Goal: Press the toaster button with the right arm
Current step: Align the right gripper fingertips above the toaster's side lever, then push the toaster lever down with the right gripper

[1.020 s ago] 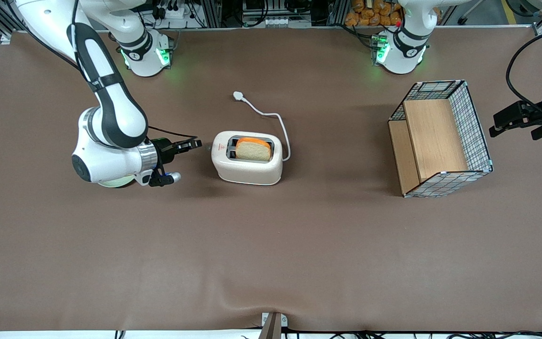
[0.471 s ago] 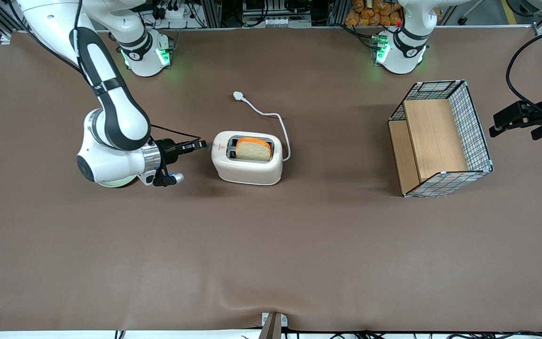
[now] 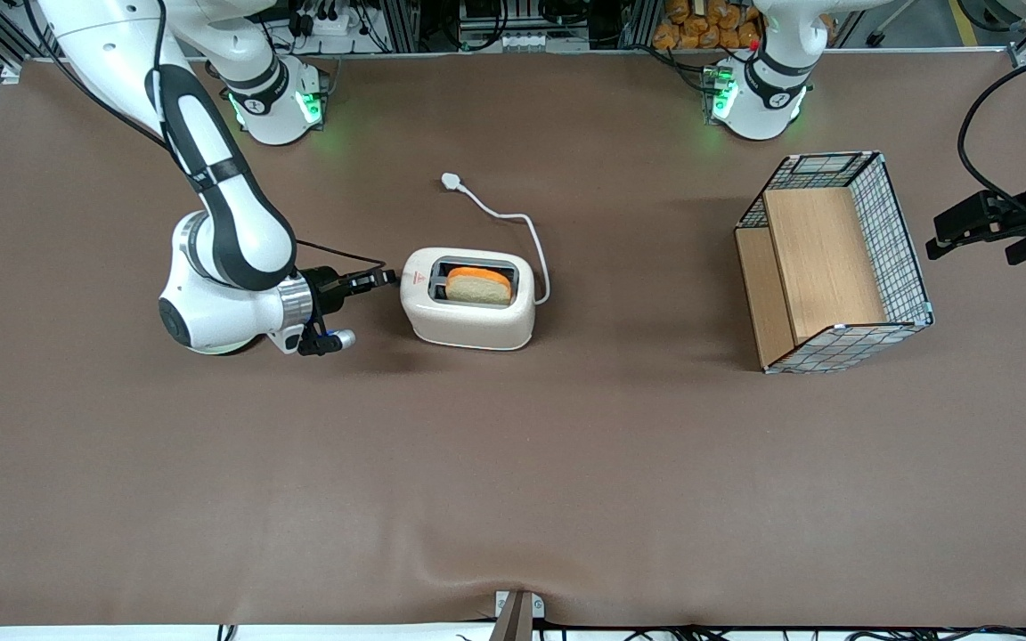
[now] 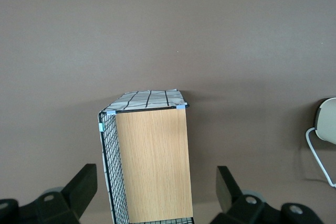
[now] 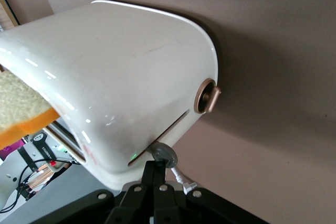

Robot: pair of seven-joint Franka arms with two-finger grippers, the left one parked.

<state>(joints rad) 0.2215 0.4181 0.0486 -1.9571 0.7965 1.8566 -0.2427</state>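
Gripper (image 5: 156,170) fingers together, tips pressing button (image 5: 164,153) on toaster (image 3: 468,299) end face (bread (image 3: 478,285) in slot).

Toaster button (image 5: 164,154) partly hidden by the gripper (image 5: 156,174), toaster (image 5: 115,77) cut off.

Right arm (image 3: 210,178) bent low over the table, forearm sloping down to a wrist tilted halfway down and pointing toward the parked arm's end. Gripper (image 3: 386,279) held at a downward slant at the wrist's tip, fingers (image 5: 155,181) pressed together side by side, no gap between them.
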